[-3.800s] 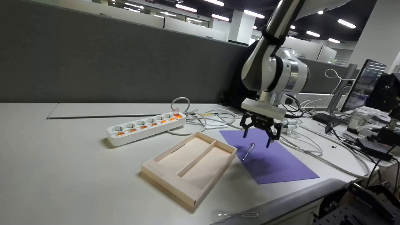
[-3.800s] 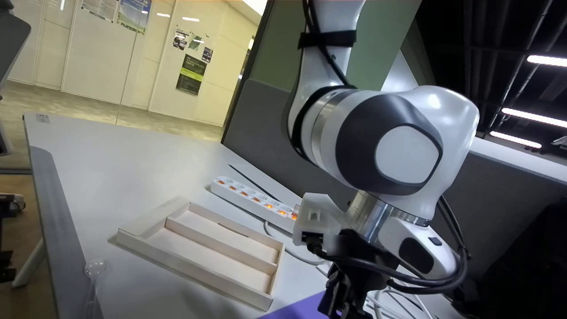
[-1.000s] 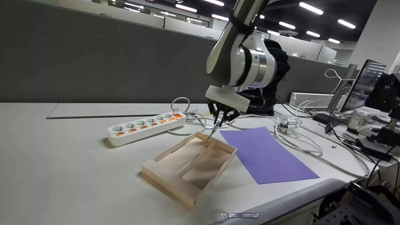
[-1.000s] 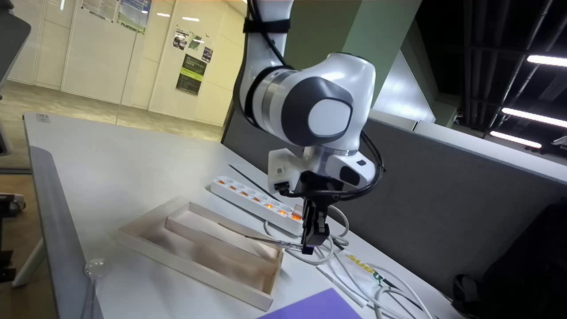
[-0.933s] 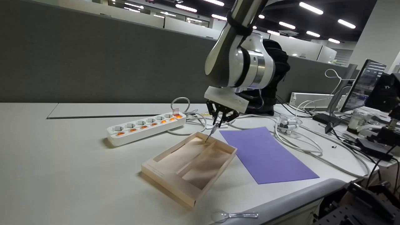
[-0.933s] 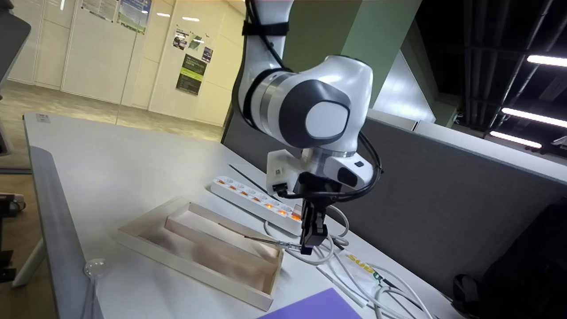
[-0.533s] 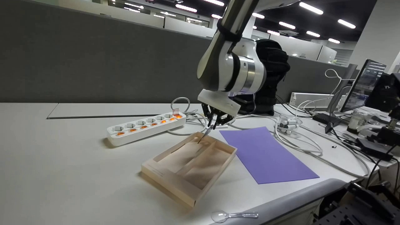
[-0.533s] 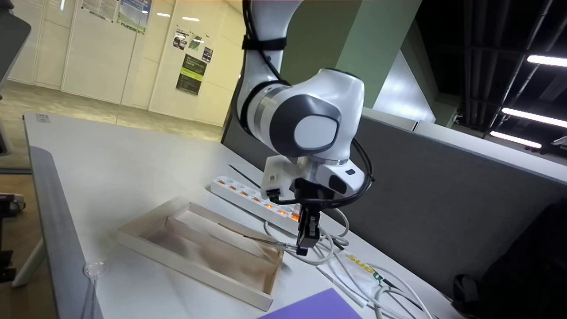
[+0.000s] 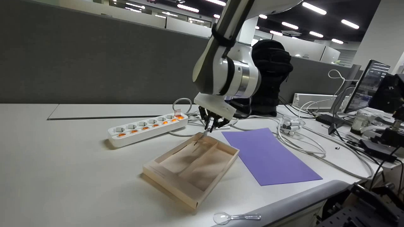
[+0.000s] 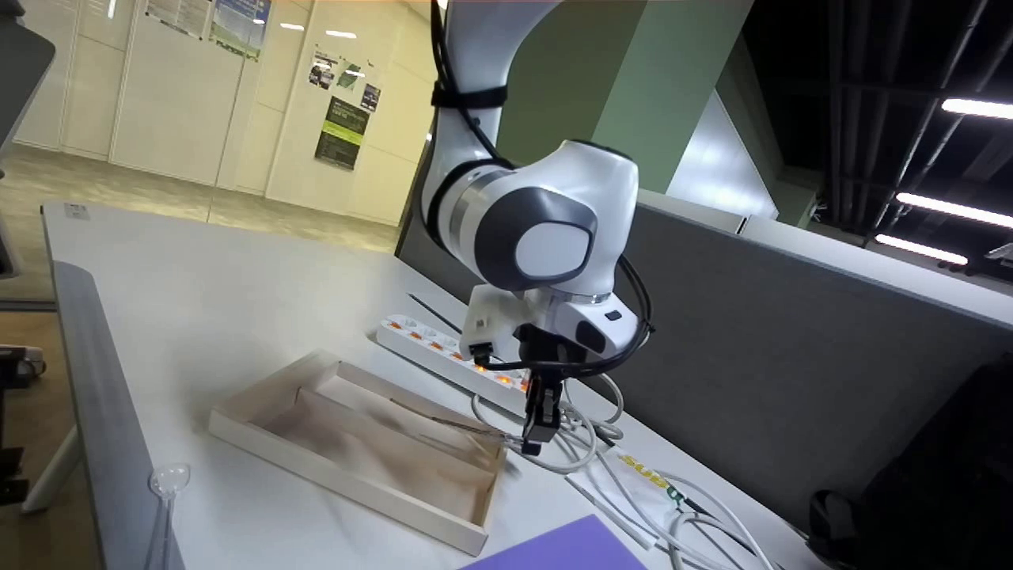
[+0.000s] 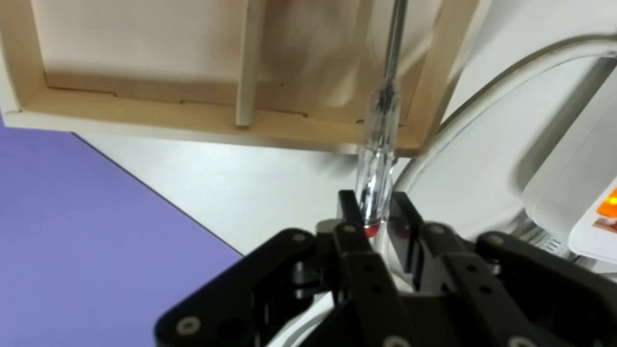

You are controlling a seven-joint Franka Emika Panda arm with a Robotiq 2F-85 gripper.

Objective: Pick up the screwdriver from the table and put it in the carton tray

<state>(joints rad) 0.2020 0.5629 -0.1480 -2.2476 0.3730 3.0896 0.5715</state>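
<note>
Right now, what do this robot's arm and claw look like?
The arm is glossy white and rounded, with dark grey patches, silvery rings, a black strap and black cables. The gripper is black, with jointed links, slim fingers and round bolts.

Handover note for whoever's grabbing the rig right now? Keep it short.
Black two-finger gripper: shut on the clear-handled, metal-shafted screwdriver, near its red end.
Tan rectangular cardboard carton tray: on the pale grey-white table.
Screwdriver: tilted, tip over the compartment nearer the white, orange-switched power strip; handle end appears outside the tray. Can't tell whether the tip touches bottom.
Done: screwdriver picked up.
Left: likely shift it farther in, lower, release, back away.
</note>
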